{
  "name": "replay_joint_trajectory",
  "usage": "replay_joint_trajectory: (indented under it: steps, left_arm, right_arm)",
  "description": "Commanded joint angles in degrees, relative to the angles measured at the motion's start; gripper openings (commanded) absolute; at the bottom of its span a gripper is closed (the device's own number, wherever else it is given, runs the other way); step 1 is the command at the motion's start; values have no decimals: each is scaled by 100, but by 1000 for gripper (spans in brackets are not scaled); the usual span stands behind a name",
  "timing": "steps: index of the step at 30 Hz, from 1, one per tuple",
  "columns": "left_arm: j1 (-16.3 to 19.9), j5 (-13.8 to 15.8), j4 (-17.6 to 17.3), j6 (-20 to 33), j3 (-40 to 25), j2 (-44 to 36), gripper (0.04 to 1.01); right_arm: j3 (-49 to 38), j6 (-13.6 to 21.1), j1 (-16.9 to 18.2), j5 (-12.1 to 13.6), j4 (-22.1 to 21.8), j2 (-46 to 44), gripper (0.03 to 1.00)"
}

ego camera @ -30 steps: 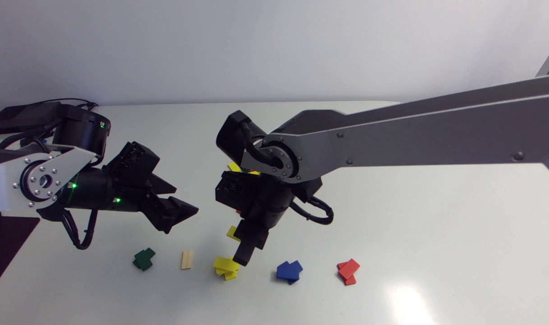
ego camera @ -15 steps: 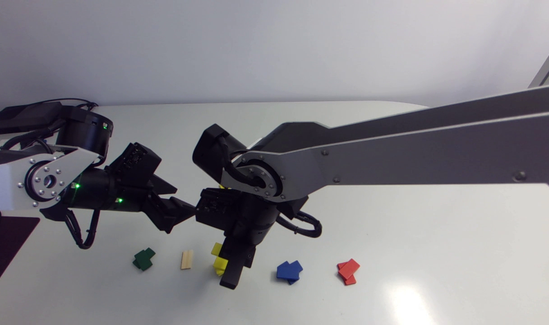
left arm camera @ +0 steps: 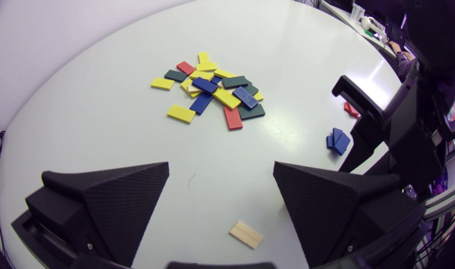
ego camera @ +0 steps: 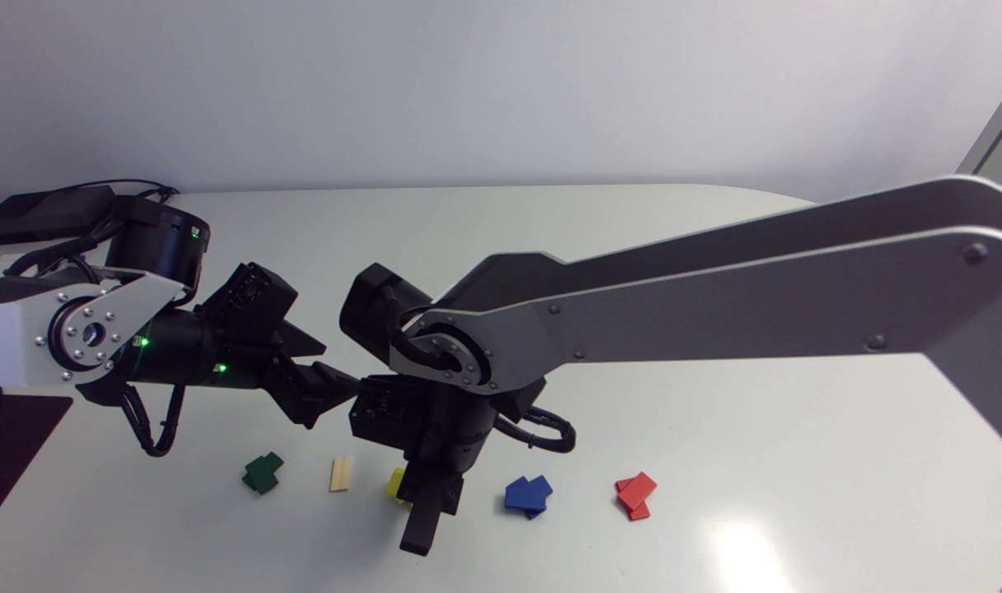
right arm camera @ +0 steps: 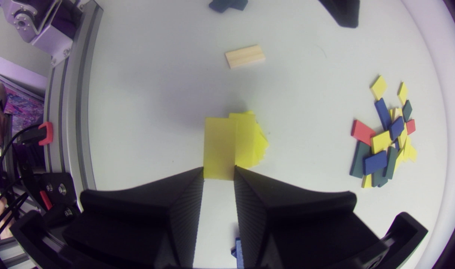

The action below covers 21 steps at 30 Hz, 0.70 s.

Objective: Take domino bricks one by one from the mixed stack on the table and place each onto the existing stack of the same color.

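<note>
The yellow brick (right arm camera: 219,145) is clamped at its near end between the right gripper's (right arm camera: 218,175) fingertips, over the yellow stack (right arm camera: 251,140); whether it rests on the stack I cannot tell. In the head view only a yellow corner of that stack (ego camera: 395,484) shows, lower centre of the frame, beside the down-pointed gripper. Along the same row lie the wooden brick (ego camera: 341,473) and green stack (ego camera: 262,473) to its left, the blue stack (ego camera: 528,494) and red stack (ego camera: 635,497) to its right. The mixed stack (left arm camera: 216,87) lies well ahead of the left gripper (left arm camera: 220,175), whose jaws stand wide apart above the table (ego camera: 715,247)
</note>
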State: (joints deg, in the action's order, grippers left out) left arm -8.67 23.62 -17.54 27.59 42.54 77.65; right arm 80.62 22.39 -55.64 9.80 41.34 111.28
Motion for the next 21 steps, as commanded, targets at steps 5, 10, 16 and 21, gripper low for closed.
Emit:
replay_joint_trajectory:
  steps: [5,10,16,21]
  left_arm:
    - [-39,-6,31,79,-168,75,997]
    - [-30,-6,40,79,-168,75,997]
    - [-21,-6,67,79,-168,75,997]
    - [-3,3,75,79,-168,75,997]
  right_arm:
    - [358,134,-44,-101,269,350,92]
    - [534,143,-26,-119,331,438,92]
    - [657,160,0,-119,383,543,92]
    - [727,187,27,-137,401,631,92]
